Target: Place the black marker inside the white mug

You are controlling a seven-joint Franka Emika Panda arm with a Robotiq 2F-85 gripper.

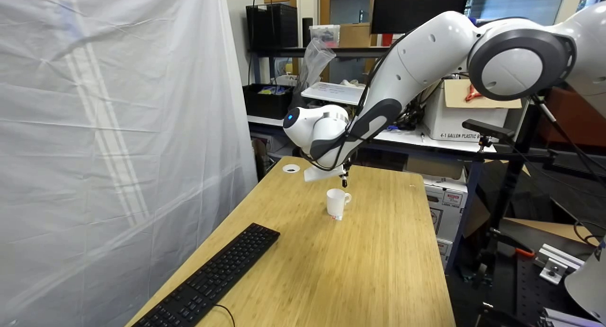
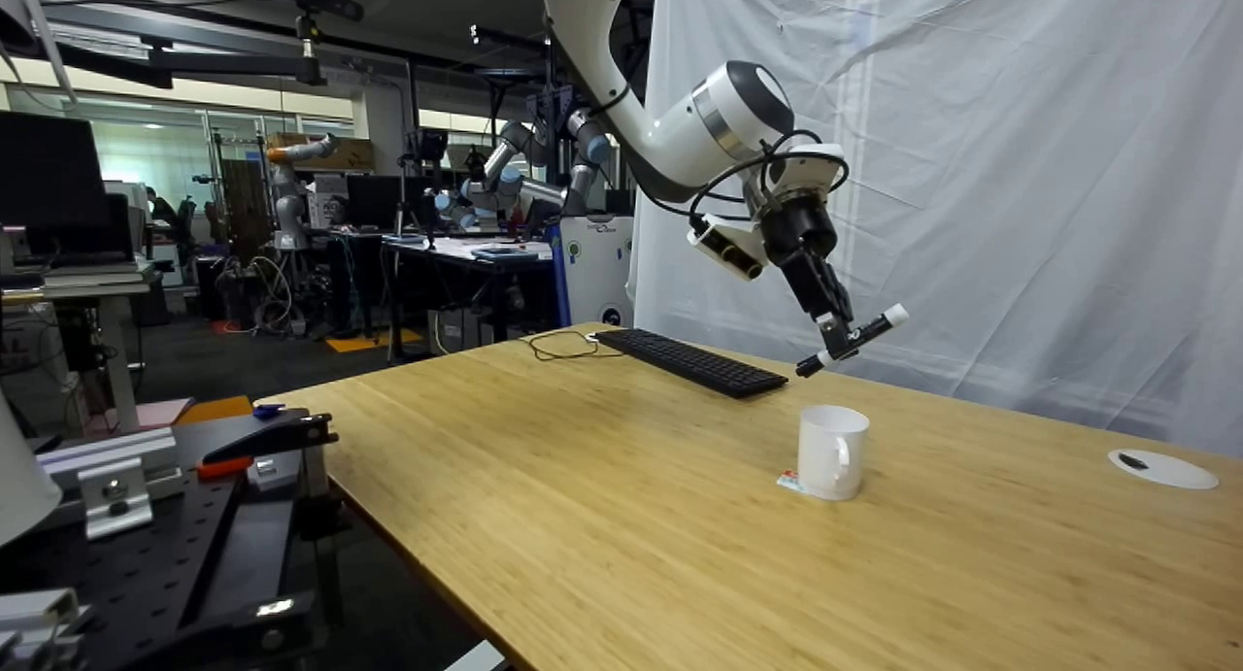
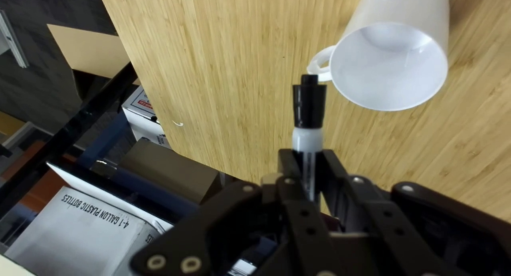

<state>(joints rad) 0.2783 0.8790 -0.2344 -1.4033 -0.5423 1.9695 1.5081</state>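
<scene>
Black marker [image 3: 309, 106], nearest in the wrist view: we have it pinched in our pincer [image 3: 308, 164], tilted, apart from the white mug [image 3: 391, 56]. Beyond it, to the right, the mug stands upright on the desk [image 3: 223, 68]. In an exterior view we see the keyboard [image 2: 691, 361] farther back, left of the mug, then the curtain [image 2: 971, 215].

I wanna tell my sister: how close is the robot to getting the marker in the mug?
Done: the black marker is off the table. In hand: the gripper grips it, tilted and apart from the white mug. Left: the wrist view shows no marker inside the mug, so it probably needs lining up, lowering and letting go.
</scene>
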